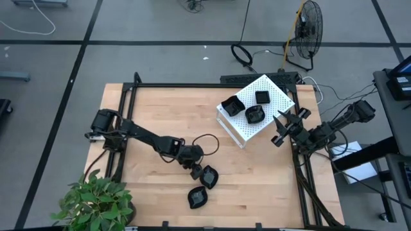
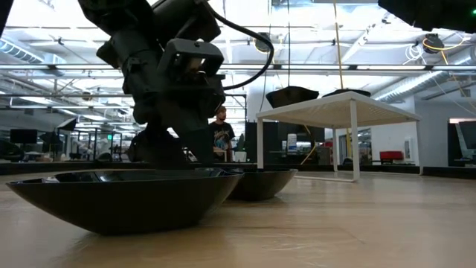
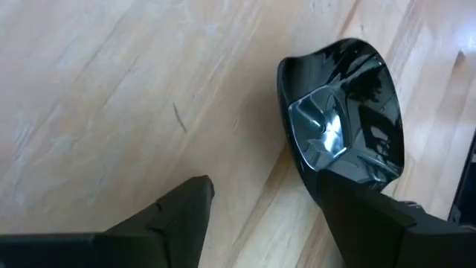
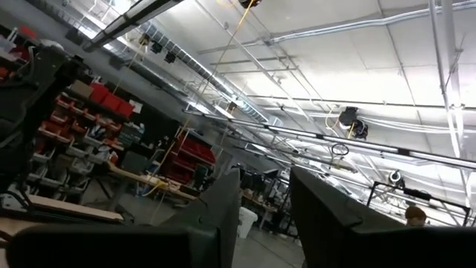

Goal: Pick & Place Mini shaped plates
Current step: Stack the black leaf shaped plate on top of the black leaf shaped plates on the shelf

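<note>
Landmark: white box (image 1: 273,106), far-right part of the table (image 1: 154,115).
Plates placed: three black mini plates on the white box's top: one (image 1: 232,106) at its near-left edge, one (image 1: 255,115) beside that, one (image 1: 262,97) toward the far side.
Plates left: two on bare wood, well apart from the white box toward the near edge: target plate (image 1: 209,176), spare plate (image 1: 197,198) nearer the table edge.
Left gripper (image 1: 196,170): low over the wood, just beside the target plate on its side away from the white box. Jaws spread wide, holding nothing.
Key relation: in the left wrist view one finger (image 3: 364,223) overlaps the target plate (image 3: 342,112) at its rim, the other finger (image 3: 167,223) stands on bare wood; the plate lies to one side of the gap, not between the jaws.
Judgement: the gripper needs a sideways shift toward the plate before closing.
Right gripper (image 1: 287,126): waiting just beside the white box's right edge, jaws parted, empty.
Nearer arm: left, by far.
</note>
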Tool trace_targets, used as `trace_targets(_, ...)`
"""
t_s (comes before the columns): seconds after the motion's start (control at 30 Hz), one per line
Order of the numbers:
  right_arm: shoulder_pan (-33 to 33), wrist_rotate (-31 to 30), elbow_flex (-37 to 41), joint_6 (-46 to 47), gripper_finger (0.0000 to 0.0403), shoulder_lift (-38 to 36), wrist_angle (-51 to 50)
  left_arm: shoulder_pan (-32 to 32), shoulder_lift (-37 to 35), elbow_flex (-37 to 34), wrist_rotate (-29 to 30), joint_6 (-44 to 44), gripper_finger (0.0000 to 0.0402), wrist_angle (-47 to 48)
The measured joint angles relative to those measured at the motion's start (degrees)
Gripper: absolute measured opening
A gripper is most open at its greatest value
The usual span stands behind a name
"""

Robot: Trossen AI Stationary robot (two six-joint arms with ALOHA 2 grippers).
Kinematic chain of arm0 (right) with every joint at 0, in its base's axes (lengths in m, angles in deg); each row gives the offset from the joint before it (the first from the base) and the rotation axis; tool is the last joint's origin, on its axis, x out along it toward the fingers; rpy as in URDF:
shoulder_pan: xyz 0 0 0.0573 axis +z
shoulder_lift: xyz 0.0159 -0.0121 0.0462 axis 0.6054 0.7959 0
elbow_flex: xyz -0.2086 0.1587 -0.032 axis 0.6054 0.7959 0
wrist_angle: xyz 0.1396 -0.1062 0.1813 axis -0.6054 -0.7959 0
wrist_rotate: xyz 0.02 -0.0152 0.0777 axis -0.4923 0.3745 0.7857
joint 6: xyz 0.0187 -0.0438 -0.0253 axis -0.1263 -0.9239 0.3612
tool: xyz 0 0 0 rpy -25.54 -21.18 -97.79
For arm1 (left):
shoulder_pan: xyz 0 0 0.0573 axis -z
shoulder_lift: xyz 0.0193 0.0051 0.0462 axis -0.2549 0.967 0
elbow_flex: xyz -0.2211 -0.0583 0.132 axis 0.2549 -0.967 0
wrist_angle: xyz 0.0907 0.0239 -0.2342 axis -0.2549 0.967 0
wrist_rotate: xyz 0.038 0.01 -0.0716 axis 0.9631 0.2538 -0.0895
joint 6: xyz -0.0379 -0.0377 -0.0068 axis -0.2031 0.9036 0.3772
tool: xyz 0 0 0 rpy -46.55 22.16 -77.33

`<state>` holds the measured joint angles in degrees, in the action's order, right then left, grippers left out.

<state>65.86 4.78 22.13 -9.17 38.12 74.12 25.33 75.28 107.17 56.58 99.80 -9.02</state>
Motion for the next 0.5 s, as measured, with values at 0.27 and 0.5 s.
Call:
trace_targets(0.27,0.0,-0.1,0.1,1.8,0.0105,0.0,-0.2,-0.1,1.3,0.2,0.4,0.3,0.0252,1.4)
trace_targets(0.5,0.0,-0.1,0.1,1.9,0.0102,0.0,-0.2,-1.1,1.3,1.3,-2.6,-1.3,0.0252,6.4)
